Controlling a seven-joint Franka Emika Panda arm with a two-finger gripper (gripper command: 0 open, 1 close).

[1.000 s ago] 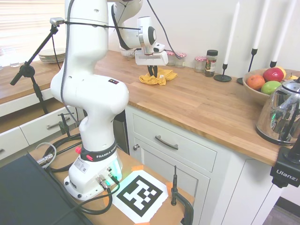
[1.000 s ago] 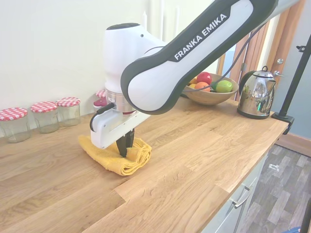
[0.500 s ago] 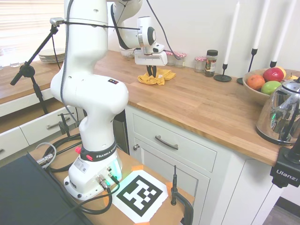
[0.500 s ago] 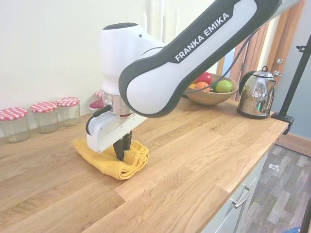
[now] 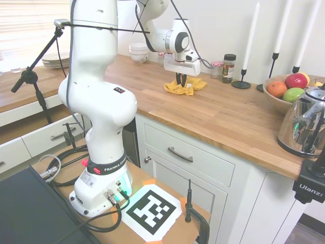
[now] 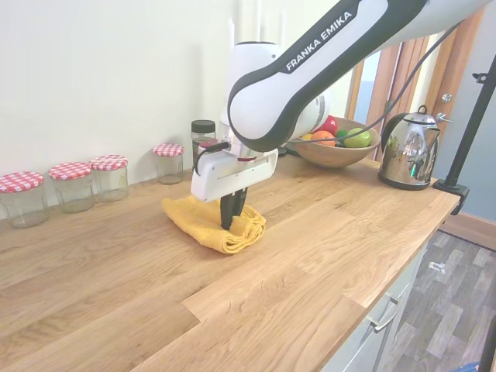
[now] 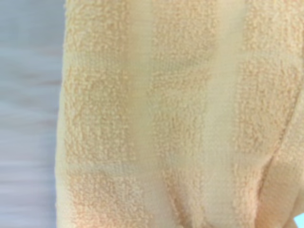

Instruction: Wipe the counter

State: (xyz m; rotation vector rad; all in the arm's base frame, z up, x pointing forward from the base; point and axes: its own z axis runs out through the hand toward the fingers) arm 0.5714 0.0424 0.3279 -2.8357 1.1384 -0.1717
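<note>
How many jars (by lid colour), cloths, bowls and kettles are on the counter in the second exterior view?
Red-checked-lid jars: 4
Dark-lid jar: 1
Yellow cloth: 1
Fruit bowl: 1
Kettle: 1
Total: 8

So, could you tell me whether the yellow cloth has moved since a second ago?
Yes. The yellow cloth slid along the counter toward the fruit bowl, away from the jars.

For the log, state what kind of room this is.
Most likely a home kitchen: a butcher-block counter over white cabinets, a steel kettle, a fruit bowl and checked-lid jars.
</note>
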